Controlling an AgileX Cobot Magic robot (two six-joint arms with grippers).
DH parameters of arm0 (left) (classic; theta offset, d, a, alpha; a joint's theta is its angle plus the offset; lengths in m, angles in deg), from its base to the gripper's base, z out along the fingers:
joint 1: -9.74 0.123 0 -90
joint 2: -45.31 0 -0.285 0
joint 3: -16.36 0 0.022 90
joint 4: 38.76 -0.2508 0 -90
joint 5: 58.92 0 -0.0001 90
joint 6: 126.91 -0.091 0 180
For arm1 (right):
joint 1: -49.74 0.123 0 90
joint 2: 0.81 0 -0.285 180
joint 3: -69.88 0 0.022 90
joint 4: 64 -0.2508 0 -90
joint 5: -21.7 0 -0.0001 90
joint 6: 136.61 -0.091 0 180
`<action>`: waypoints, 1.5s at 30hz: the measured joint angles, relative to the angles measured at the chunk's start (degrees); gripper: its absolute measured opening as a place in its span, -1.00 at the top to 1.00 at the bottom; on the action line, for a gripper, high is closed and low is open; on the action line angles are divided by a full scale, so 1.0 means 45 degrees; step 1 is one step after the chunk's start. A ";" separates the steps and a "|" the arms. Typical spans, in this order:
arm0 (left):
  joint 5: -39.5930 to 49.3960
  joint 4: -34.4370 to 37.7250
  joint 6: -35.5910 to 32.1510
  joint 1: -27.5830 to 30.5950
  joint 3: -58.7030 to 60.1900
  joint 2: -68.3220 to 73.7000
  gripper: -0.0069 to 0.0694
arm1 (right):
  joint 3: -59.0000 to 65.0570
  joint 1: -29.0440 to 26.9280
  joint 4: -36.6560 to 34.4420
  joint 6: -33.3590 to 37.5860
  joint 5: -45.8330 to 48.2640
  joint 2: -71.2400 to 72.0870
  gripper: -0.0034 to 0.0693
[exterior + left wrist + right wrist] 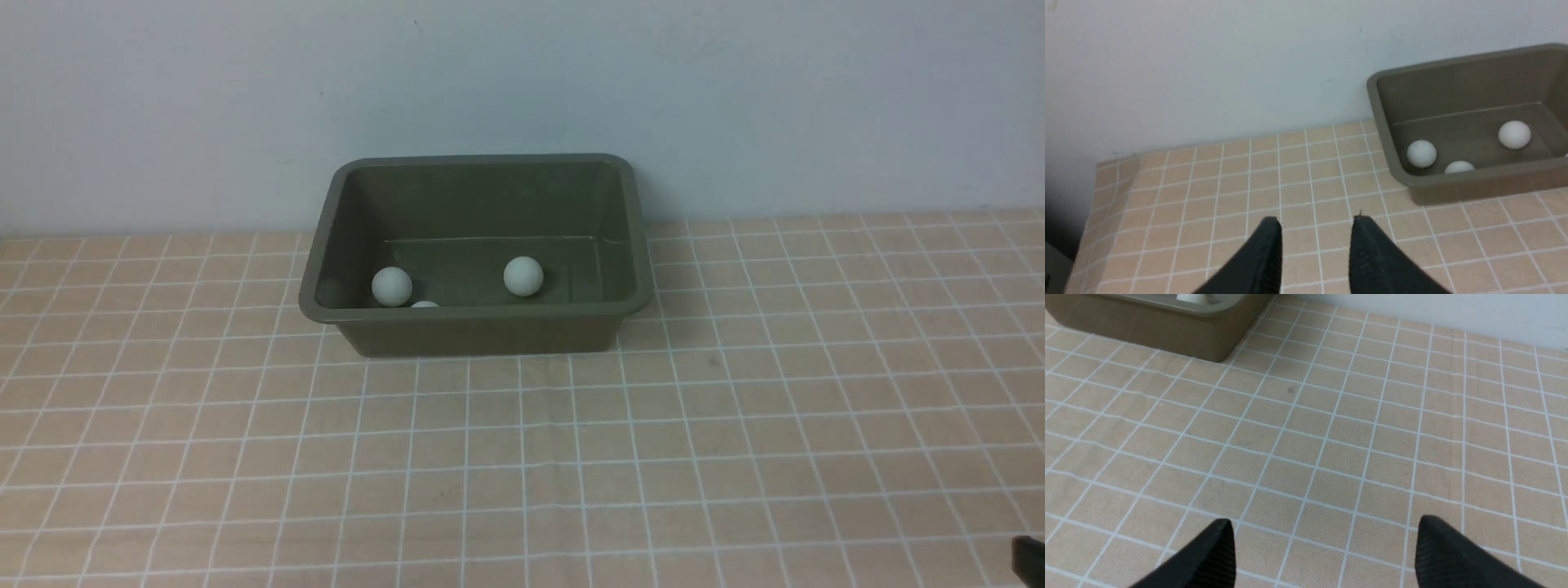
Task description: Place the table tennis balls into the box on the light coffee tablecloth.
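1. 3 white balls [523,276] show inside the box [482,331] in the front view. 1 sits near the middle of the floor and 1 toward the robot's left end. 1 more lies just beside that one, mostly hidden behind the near wall.
2. The right wrist view catches the top of a white ball just inside the box's rim, near a corner. Whether it is 1 of those 3 cannot be told.
3. The box stands upright on the tablecloth [735,449], toward its far edge and close to the pale wall [522,82].
4. The left gripper [1316,222] hangs above the cloth on the robot's left of the box, well apart from it. Its jaws stand a narrow gap apart with only cloth showing between them, so it grips nothing.
5. The right gripper [1327,526] hangs over the cloth on the robot's right of the box, its jaws spread wide, released and empty. In the front view only a dark sliver of it shows at the lower right corner.
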 joint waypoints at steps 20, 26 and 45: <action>0.0180 0.1187 -0.0110 -0.0017 0.4127 -0.7099 0.34 | 0.0000 0.0000 0.0000 0.0000 0.0000 0.0000 -0.57; 0.0741 0.1040 -0.0389 -0.0017 0.4127 -0.7124 0.34 | 0.0000 0.0000 0.0000 0.0000 0.0010 0.0000 -0.57; -0.0628 -0.1608 0.1993 -0.0041 0.7887 -0.7138 0.34 | 0.0000 0.0000 0.0001 0.0000 0.0010 0.0000 -0.57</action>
